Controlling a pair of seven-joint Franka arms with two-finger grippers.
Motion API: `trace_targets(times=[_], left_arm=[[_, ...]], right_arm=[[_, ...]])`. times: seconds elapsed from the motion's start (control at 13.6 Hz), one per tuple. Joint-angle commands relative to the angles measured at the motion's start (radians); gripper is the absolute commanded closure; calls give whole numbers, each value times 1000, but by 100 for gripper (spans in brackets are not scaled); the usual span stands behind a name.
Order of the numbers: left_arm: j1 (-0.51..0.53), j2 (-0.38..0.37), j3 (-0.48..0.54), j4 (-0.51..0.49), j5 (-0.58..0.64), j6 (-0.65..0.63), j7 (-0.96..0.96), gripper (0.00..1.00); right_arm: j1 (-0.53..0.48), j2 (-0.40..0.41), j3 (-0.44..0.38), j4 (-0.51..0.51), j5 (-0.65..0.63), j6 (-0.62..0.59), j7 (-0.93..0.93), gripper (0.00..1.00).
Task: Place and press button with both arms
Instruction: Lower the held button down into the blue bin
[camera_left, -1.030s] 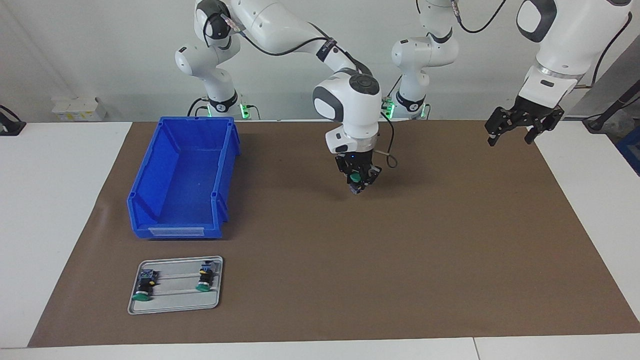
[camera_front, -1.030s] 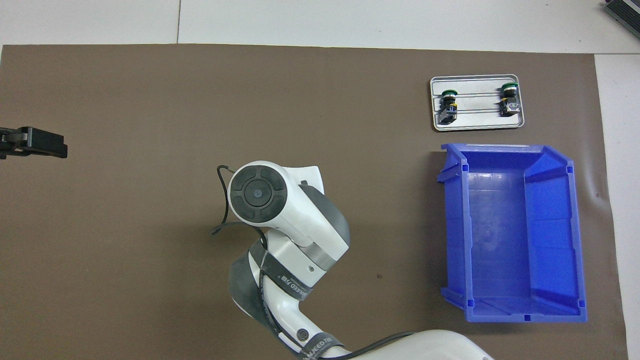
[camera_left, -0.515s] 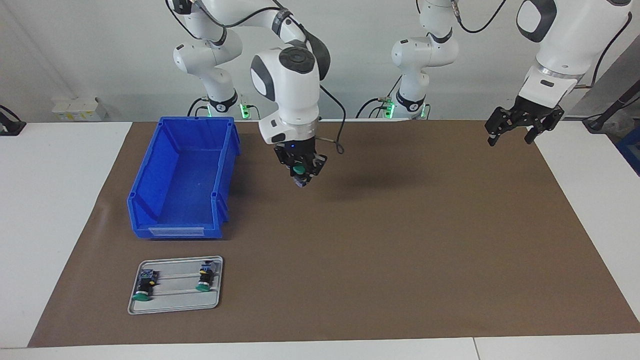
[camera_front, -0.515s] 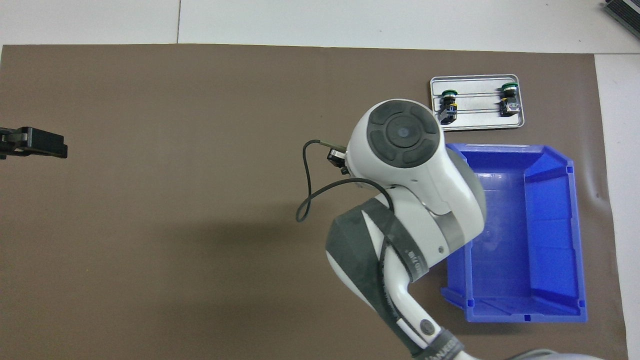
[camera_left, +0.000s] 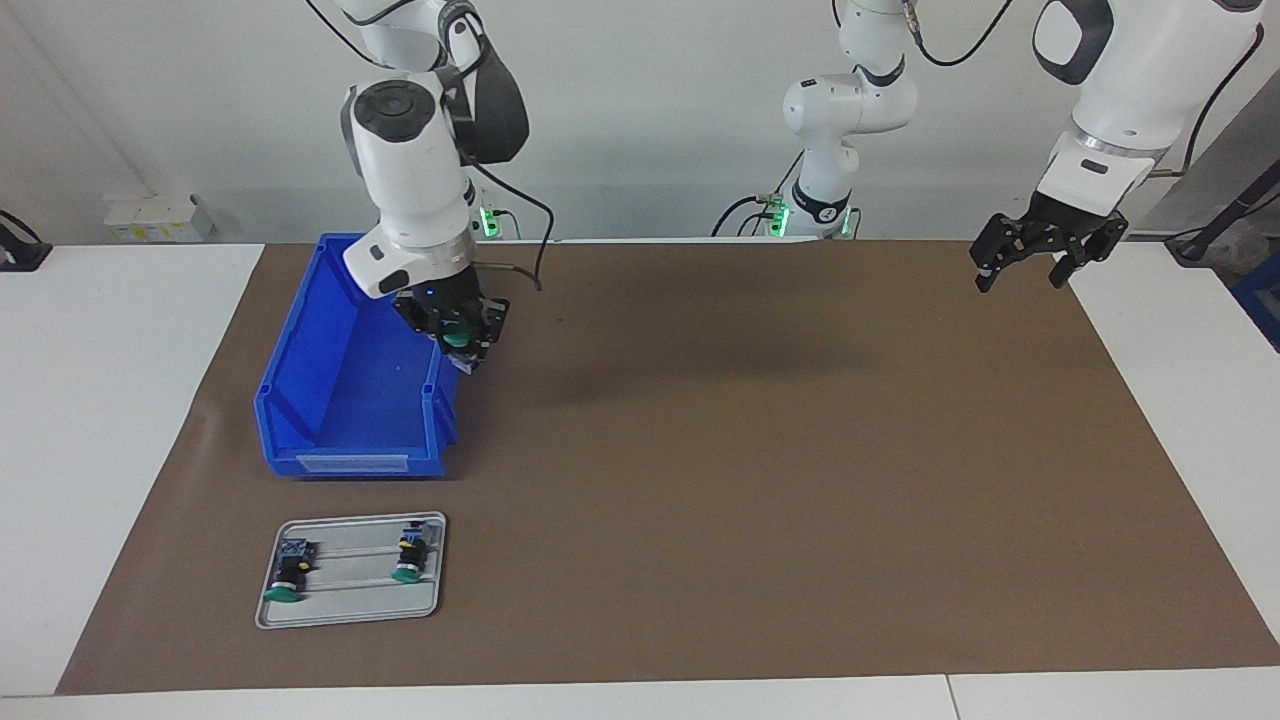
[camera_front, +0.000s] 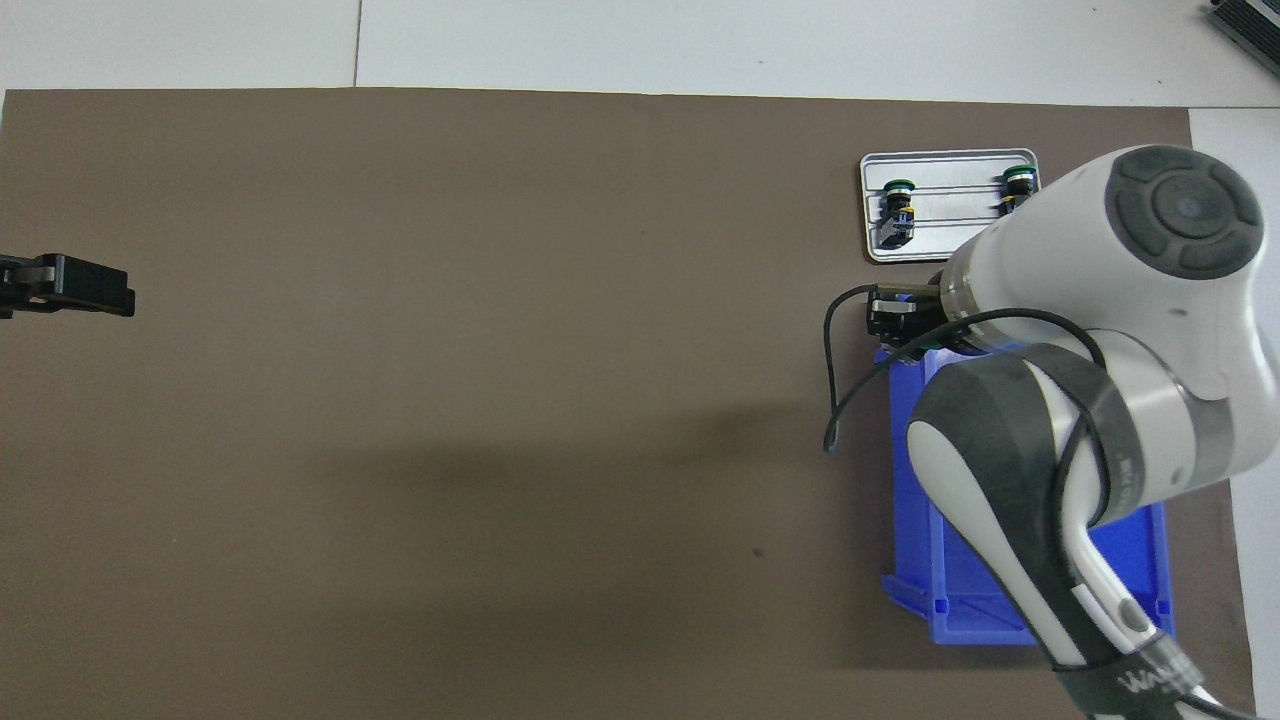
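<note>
Right fingers (camera_left: 478, 330): closed on the button (camera_left: 459, 340), one finger on each side of its black body; the green cap faces the camera of the facing view, and the blue-grey terminal block hangs below the fingertips.
Right gripper (camera_left: 462, 345): raised in the air, over the side wall of the blue bin (camera_left: 330, 395) that faces the middle of the table. In the overhead view only a part of this gripper (camera_front: 900, 318) shows, at the bin's corner farthest from the robots; the wrist hides the rest.
Button location: held clear of the table, above the bin's rim, not touching the bin as far as the facing view shows.
Right arm (camera_left: 410, 170): reaches forward from its base and bends down over the bin; a black cable (camera_front: 845, 385) loops off the wrist.
Left fingers (camera_left: 985, 270): spread wide, holding nothing.
Left gripper (camera_left: 1040, 262): held in the air over the edge of the brown mat (camera_left: 800, 500) at the left arm's end of the table; this arm waits. Its tip (camera_front: 65, 285) shows at the edge of the overhead view.
Blue bin: open-topped, on the mat at the right arm's end of the table.
Metal tray (camera_left: 350, 605): on the mat, farther from the robots than the bin and just beside it.
Tray contents: two more green-capped buttons (camera_left: 288, 578) (camera_left: 408, 558) lying on their sides, well apart from each other.
</note>
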Motion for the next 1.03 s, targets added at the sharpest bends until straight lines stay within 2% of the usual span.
trace_targets(times=[0.0, 0.15, 0.37, 0.66, 0.96], left_arm=[[3, -31, -2, -33, 14, 3, -11, 0], [3, -31, -2, -33, 14, 3, -11, 0], [3, -31, -2, -34, 14, 3, -11, 0], [3, -31, -2, -34, 14, 3, -11, 0], [3, -31, -2, -33, 14, 3, -11, 0]], right_arm=[[-75, -53, 13, -92, -5, 32, -129, 100], [-136, -73, 13, -156, -5, 78, -233, 100], [-217, -59, 13, -209, -2, 170, -374, 100], [-270, 28, 15, -229, -2, 305, -491, 100], [-261, 103, 16, -229, -1, 375, -516, 100]])
